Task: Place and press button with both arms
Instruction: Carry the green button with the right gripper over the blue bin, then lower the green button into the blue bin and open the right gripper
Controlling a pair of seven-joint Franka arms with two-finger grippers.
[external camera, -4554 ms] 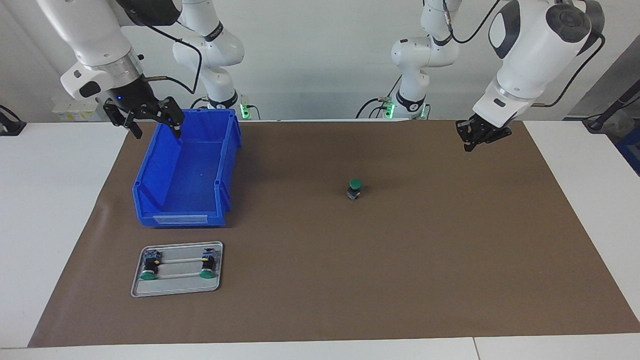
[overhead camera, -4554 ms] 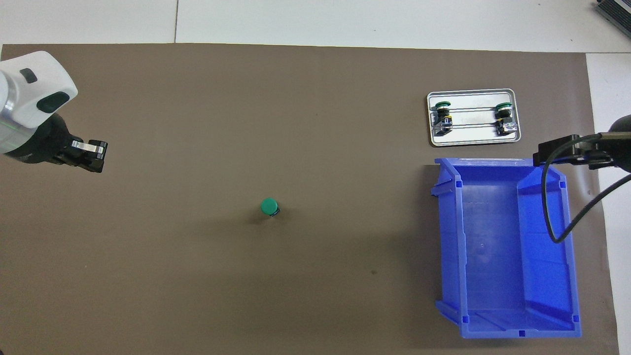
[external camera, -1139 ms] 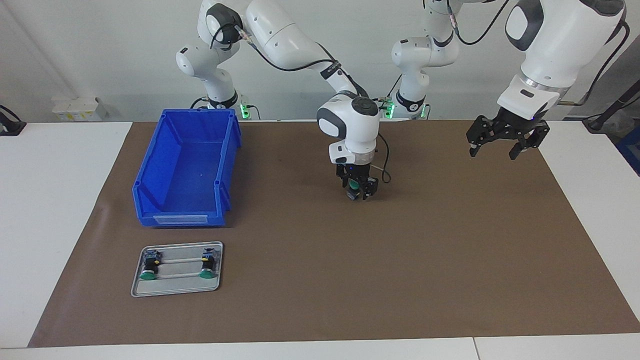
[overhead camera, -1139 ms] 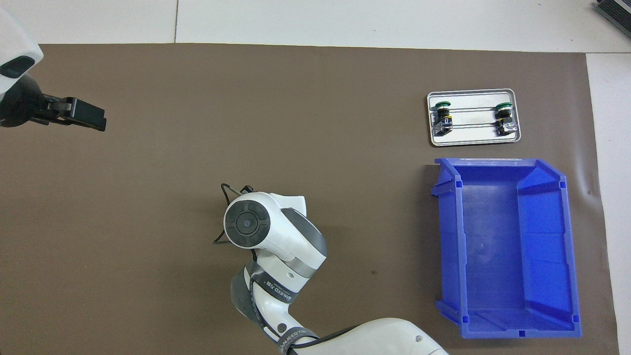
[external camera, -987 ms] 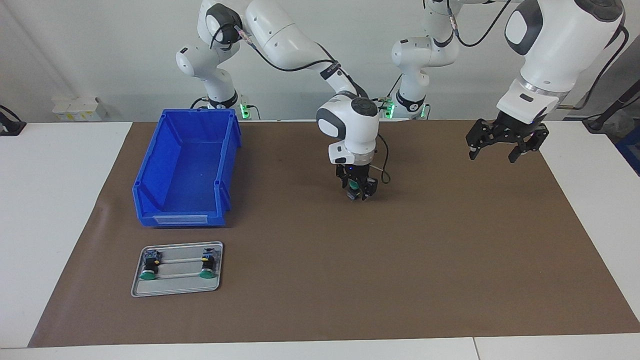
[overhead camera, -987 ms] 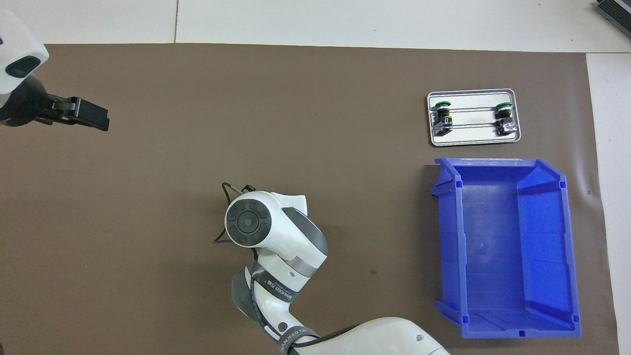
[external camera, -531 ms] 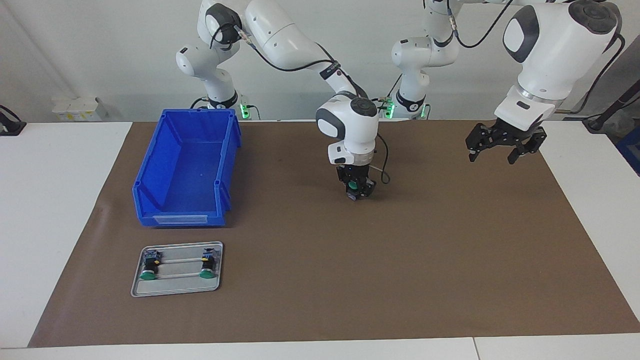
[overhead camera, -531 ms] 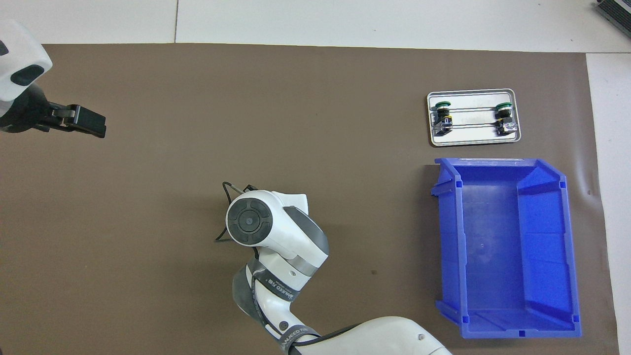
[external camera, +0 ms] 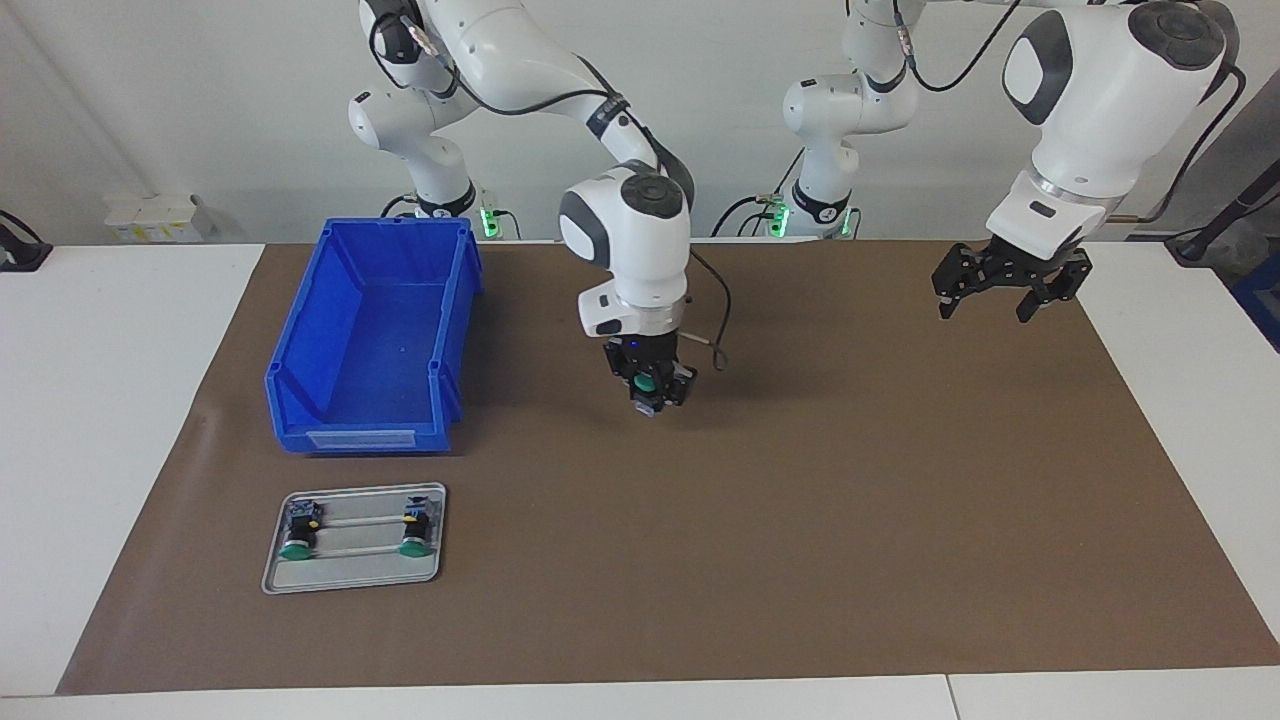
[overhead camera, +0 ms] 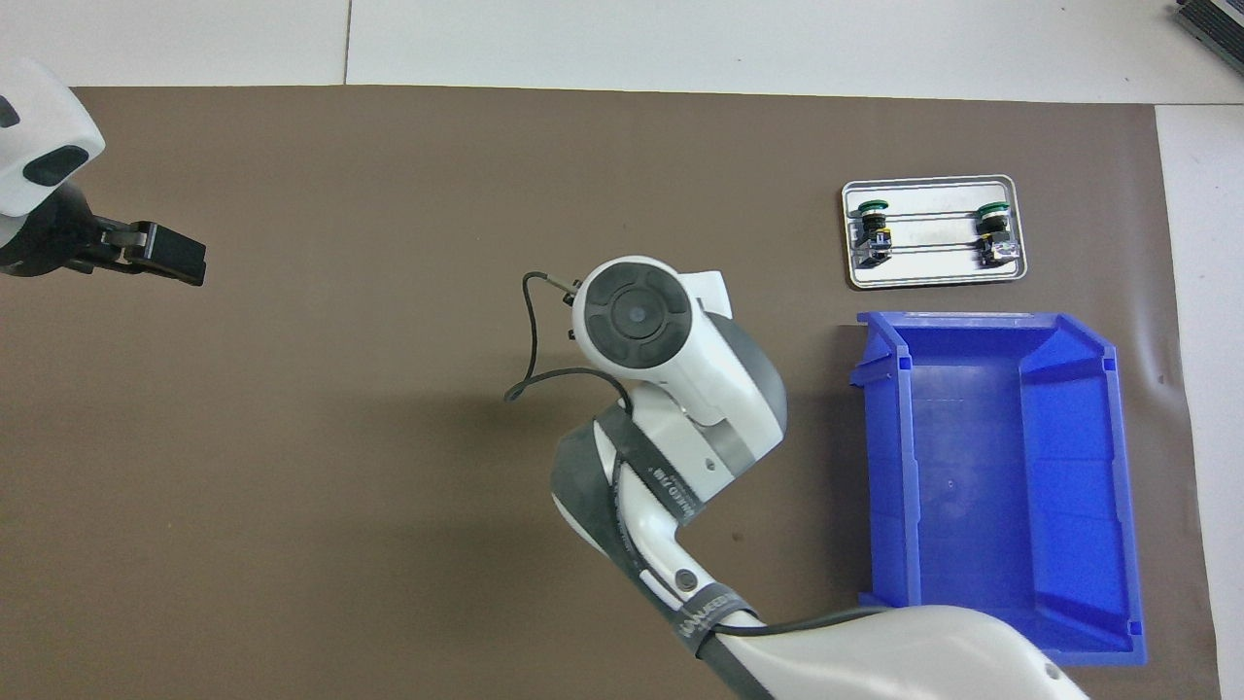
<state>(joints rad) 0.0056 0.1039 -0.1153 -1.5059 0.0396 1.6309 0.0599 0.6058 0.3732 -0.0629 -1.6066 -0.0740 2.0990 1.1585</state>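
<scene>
— Between the fingertips of the right gripper (external camera: 655, 392), near the middle of the facing frame, what's that green spot?

— That is the button (external camera: 648, 382) — the fingers are closed tight on its body, cap showing between them, and it hangs clear of the brown mat (external camera: 800, 560) rather than resting on it.

— Why is it held from straight above?

— My guess: a vertical grip keeps the cap level, so it can be set down upright. From overhead the right arm's wrist covers both gripper and button, so only the facing view shows the hold.

— And the other hand?

— Up at the right of the facing frame the left gripper (external camera: 1003, 285) hangs over the mat's edge with its fingers spread wide, holding nothing. It waits, probably kept free to do the pressing.

— What lies to the lower left?

— A metal tray (external camera: 352, 580) with two more green-capped switches lying on their sides, and above it in the frame a blue bin (external camera: 372, 330), which looks empty. Judging by the task, the carried button likely goes toward that end — I can't tell which spot.
</scene>
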